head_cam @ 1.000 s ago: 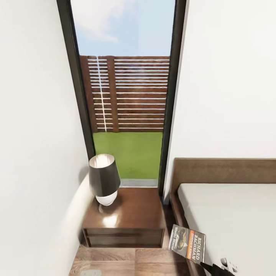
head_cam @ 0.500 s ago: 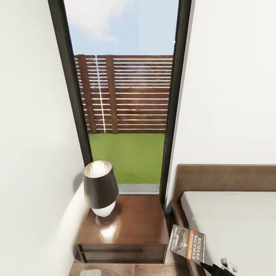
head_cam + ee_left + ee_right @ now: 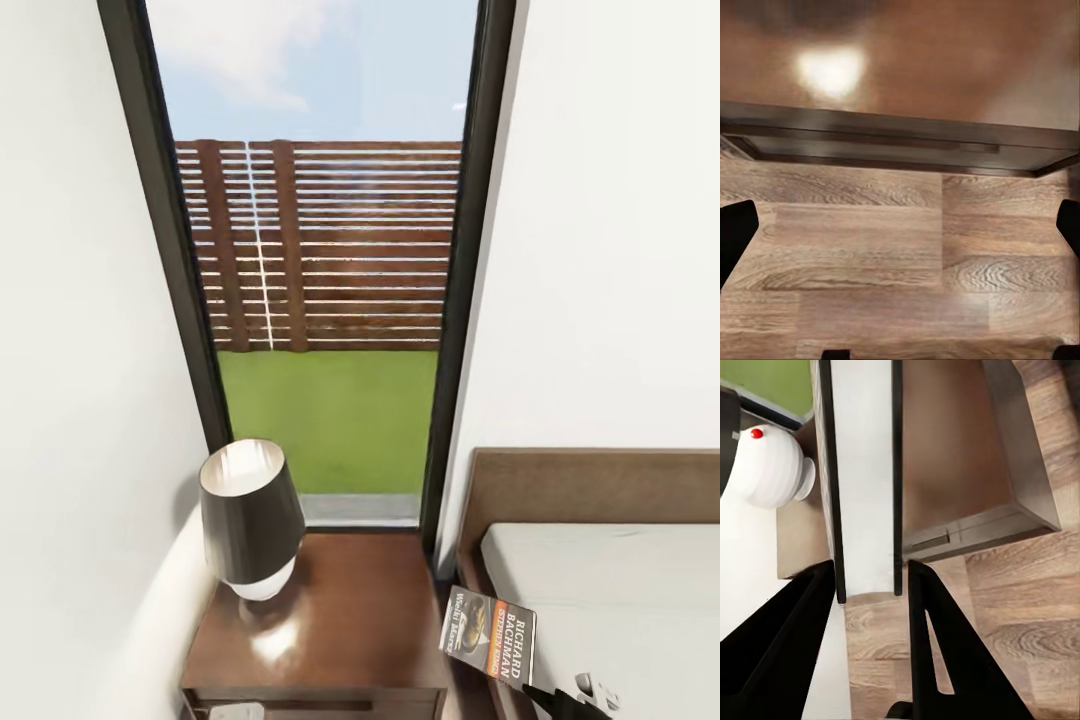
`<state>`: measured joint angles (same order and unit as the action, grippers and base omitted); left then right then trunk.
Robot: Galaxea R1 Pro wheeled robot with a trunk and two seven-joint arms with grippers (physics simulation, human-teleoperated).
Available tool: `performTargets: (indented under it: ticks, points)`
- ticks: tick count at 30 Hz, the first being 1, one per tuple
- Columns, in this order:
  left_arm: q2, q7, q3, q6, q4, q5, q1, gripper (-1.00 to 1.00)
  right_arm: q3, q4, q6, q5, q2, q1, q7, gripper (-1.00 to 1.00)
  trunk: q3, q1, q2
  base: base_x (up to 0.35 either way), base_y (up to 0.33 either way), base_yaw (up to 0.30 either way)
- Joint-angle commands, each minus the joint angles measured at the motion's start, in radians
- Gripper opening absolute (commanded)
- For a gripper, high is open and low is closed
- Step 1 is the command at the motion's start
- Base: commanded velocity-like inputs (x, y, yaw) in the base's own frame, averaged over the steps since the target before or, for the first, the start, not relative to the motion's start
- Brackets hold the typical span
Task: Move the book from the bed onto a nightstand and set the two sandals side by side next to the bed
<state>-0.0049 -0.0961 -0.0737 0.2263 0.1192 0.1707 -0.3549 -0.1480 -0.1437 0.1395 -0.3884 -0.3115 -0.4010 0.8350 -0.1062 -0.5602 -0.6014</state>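
Risk is mostly around the lamp (image 3: 250,520) now. We hold the book (image 3: 490,634) in our right gripper (image 3: 870,585), with the fingers closed on its thin edge; in the right wrist view the book stands edge-on between the two black fingers (image 3: 937,645). In the head view the book hangs in the air over the gap between the nightstand (image 3: 340,620) and the bed (image 3: 610,580), tilted, with its cover facing us. It is not yet over the nightstand top.

The lamp stands on the left part of the nightstand, so the free place is on the right part, nearest to the book. If we carry the book too far to the left, it may touch the dark shade and push the lamp over. If we let it go too early, it may fall into the narrow gap beside the bed frame, or land half on the edge and slide to the floor (image 3: 900,247), because the top looks glossy.

The grip is only on one edge, so we judge that a quick swing could make the book turn or slip between the fingers.

Our left gripper (image 3: 900,225) is wide open and holds nothing; it looks down at the floor in front of the nightstand. We should keep it away from the cabinet front.
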Motion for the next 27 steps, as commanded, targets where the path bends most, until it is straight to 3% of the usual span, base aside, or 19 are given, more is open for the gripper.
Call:
performTargets:
  ticks: [1, 20, 27]
  points:
    - [0.000, -0.002, -0.008, 0.004, -0.001, 0.010, -0.001, 1.00, -0.011, -0.001, 0.011, -0.003, 0.000, -0.001, 0.004, -1.00, -0.002, -0.001, -0.001, 0.328, 0.000, 0.000]
    - [0.000, -0.003, -0.008, 0.004, -0.001, 0.010, -0.001, 1.00, -0.011, -0.001, 0.011, -0.003, 0.000, -0.001, 0.004, -1.00, -0.002, -0.001, -0.001, 0.323, 0.000, 0.000]
    - [0.000, -0.003, -0.008, 0.004, -0.001, 0.010, -0.001, 1.00, -0.011, -0.001, 0.011, -0.003, 0.000, -0.001, 0.005, -1.00, -0.002, -0.001, -0.001, 0.076, 0.000, 0.000]
